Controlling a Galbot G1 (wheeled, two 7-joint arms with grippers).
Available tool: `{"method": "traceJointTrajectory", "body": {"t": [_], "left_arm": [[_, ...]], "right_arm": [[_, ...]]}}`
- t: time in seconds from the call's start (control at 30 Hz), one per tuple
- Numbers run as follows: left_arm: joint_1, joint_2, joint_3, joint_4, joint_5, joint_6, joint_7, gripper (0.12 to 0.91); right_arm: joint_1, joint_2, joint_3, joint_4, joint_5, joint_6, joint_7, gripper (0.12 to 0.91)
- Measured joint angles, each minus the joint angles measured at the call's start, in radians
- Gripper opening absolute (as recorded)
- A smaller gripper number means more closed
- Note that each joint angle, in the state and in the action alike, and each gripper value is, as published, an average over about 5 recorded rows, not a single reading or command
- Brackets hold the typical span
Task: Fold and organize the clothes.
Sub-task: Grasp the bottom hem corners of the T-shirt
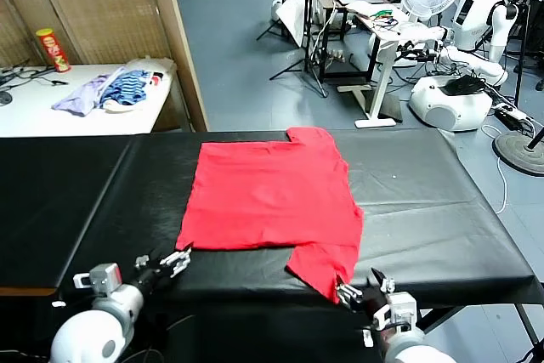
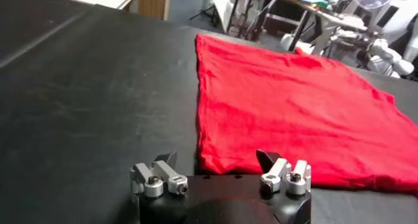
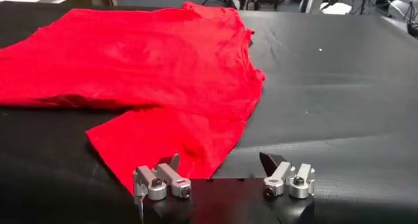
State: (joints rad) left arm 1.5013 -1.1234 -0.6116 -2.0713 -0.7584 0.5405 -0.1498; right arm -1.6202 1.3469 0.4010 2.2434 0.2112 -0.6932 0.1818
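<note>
The bright red short-sleeved cotton T-shirt [image 1: 272, 201] is lying flat on the black padded counter [image 1: 425, 201], unfolded. The left end effector [image 1: 176, 259] and right end effector [image 1: 364, 286] are hovering wide, empty, at its near edge; all folding remains.

Both arms low at near edge, reaching forward. Left gripper [image 1: 176, 259] jaws spread wide, nothing held. Right gripper [image 1: 364, 288] jaws also wide apart, nothing held.

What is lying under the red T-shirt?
The red T-shirt lies flat on the black table. Only that black surface shows around it; anything beneath the cloth is covered and cannot be seen.
</note>
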Motion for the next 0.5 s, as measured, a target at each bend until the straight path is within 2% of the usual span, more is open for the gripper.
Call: {"method": "traceJointTrajectory", "body": {"t": [0.07, 0.2, 0.37, 0.43, 0.5], "left_arm": [[-0.001, -0.001, 0.001, 0.005, 0.0, -0.001, 0.0, 0.798], [-0.006, -0.006, 0.009, 0.026, 0.002, -0.01, 0.004, 0.734], [-0.008, -0.011, 0.017, 0.049, 0.011, -0.024, 0.026, 0.475], [-0.007, -0.012, 0.02, 0.053, 0.015, -0.026, 0.035, 0.357], [-0.007, -0.014, 0.024, 0.054, 0.018, -0.026, 0.04, 0.257]], "right_arm": [[0.001, 0.003, -0.003, -0.006, -0.009, 0.006, -0.004, 0.723], [0.004, 0.013, -0.017, -0.026, -0.034, 0.022, -0.014, 0.492], [0.001, 0.02, -0.026, -0.037, -0.04, 0.031, -0.006, 0.21], [-0.004, 0.02, -0.023, -0.034, -0.039, 0.034, 0.003, 0.143], [-0.013, 0.016, -0.014, -0.023, -0.034, 0.032, 0.011, 0.125]]}}
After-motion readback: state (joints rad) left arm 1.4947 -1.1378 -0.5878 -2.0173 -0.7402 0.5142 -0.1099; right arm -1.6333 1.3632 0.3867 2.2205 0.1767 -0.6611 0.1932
